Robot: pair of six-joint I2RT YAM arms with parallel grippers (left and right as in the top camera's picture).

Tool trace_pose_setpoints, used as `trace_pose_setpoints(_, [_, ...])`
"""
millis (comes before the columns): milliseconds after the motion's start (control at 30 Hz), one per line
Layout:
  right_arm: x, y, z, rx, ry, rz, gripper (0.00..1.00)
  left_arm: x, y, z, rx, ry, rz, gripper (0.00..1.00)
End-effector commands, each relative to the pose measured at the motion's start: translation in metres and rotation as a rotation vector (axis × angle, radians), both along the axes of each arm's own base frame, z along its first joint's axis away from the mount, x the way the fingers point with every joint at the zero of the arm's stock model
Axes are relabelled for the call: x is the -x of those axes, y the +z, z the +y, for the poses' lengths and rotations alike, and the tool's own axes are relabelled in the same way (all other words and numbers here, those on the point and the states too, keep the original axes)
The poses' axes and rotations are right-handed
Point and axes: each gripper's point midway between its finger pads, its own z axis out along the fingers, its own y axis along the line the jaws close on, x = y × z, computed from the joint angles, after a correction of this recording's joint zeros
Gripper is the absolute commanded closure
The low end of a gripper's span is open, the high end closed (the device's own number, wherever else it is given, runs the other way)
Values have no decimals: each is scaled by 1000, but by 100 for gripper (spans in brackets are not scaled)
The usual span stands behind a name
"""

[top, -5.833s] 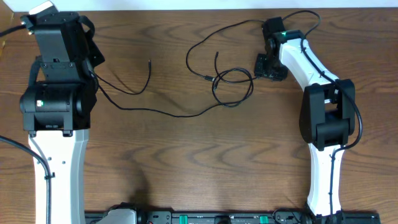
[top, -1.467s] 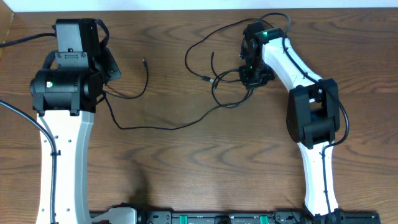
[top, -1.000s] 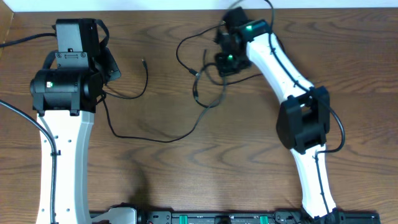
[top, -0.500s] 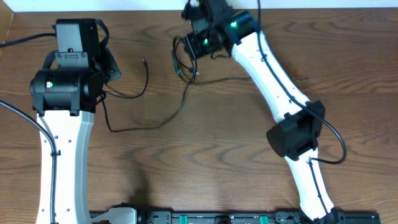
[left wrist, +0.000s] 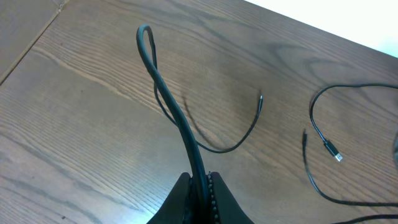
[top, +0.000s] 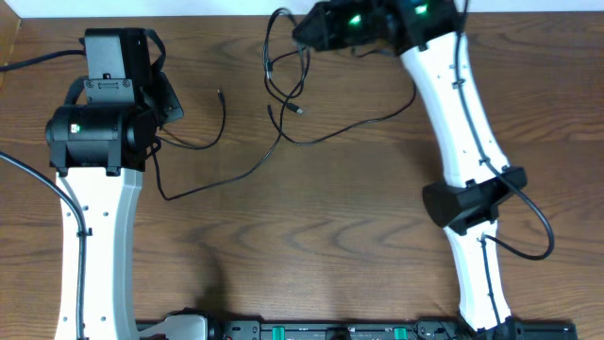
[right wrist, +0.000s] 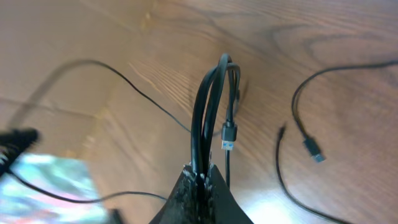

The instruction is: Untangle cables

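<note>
Across the wooden table [top: 330, 250], two arms each pinched thin black cables [right wrist: 200, 152] between closed fingers.

At 9 o'clock the left arm [top: 94, 198] stood along the table's side, while the right arm [top: 458, 113] reached from 5 o'clock up to 12 o'clock. The left end effector [left wrist: 200, 179] was clamped tight on one cable [left wrist: 180, 124], which bent in a narrow loop beyond the fingertips and trailed toward the centre. The right end effector [right wrist: 202, 173] was closed on a doubled bunch of them near 12 o'clock, with strands spreading over the wood toward the centre. A free tail [left wrist: 239, 142] lay curved just beside the left arm. A small metal plug [right wrist: 229, 138] hung beside the held bunch, and another plug [left wrist: 334, 151] lay on the wood.
</note>
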Motion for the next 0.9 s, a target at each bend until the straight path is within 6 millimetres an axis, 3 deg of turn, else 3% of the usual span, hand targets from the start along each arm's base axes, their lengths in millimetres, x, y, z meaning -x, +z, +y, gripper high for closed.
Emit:
trace_pose_setpoints(0, [1,30,-8,-147,-33,95,99,-2,5,1,-3,-8,-11,92])
trace_pose_setpoints(133, [6,26,-3,-107,39,8,99,-7,5,-12,57,-60,-30,92])
trace_pose_setpoints(333, [44,10,26,-3,265,-131,99,-23,20,-82,356,-340,-117,92])
trace_pose_setpoints(433, [49,4,28,42,289,-157,99,-23,28,-113,513,-441,-130,92])
trace_pose_setpoints(600, [32,-6,-10,80,207,-95,99,-29,-5,-154,691,-540,4,92])
trace_pose_setpoints(767, [20,-22,-61,144,121,-15,99,-46,-24,-214,860,-717,67,92])
trace_pose_setpoints(833, [15,-27,-77,176,84,3,99,-51,-40,-232,888,-726,114,92])
trace_pose_setpoints(867, [10,-32,-94,199,48,21,99,-53,-58,-250,895,-749,163,92])
